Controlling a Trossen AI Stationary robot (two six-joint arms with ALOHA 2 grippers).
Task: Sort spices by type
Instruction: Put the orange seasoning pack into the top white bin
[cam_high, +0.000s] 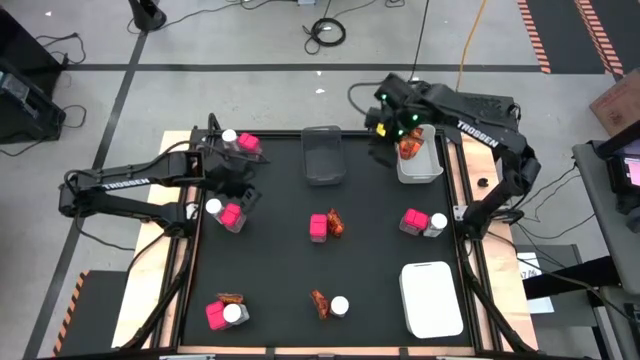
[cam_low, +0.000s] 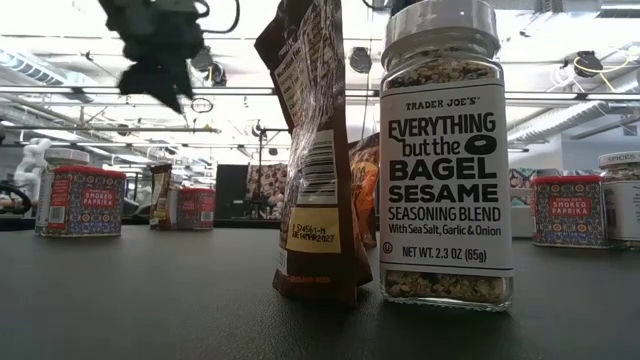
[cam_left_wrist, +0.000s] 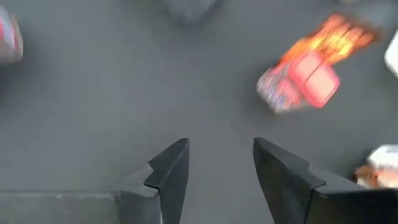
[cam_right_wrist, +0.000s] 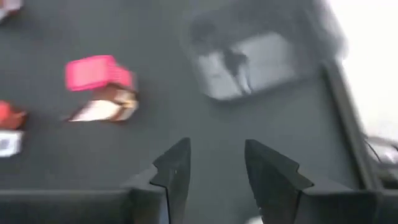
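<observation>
Right up against the low camera stand a glass seasoning jar (cam_low: 446, 160) and a crinkly sachet (cam_low: 318, 150); the jar's rigid but slick, so take it round the body, while the light, floppy sachet wants pinching at an edge. Right gripper (cam_high: 392, 122), fingers apart and empty, hovers beside the white bin (cam_high: 421, 170) holding one orange-red sachet (cam_high: 409, 148). Left gripper (cam_high: 232, 168), also parted, hangs between two pink packs (cam_high: 247, 144).

The black mat (cam_high: 300, 250) has open lanes between its clusters. Near the far edge, the grey tray (cam_high: 323, 155) blocks the middle, with a white bin (cam_high: 420, 162) at the far right corner. A pink pack (cam_high: 318, 226) and sachet (cam_high: 336, 222) occupy the centre. Another white bin (cam_high: 432, 298) fills the near right corner.
</observation>
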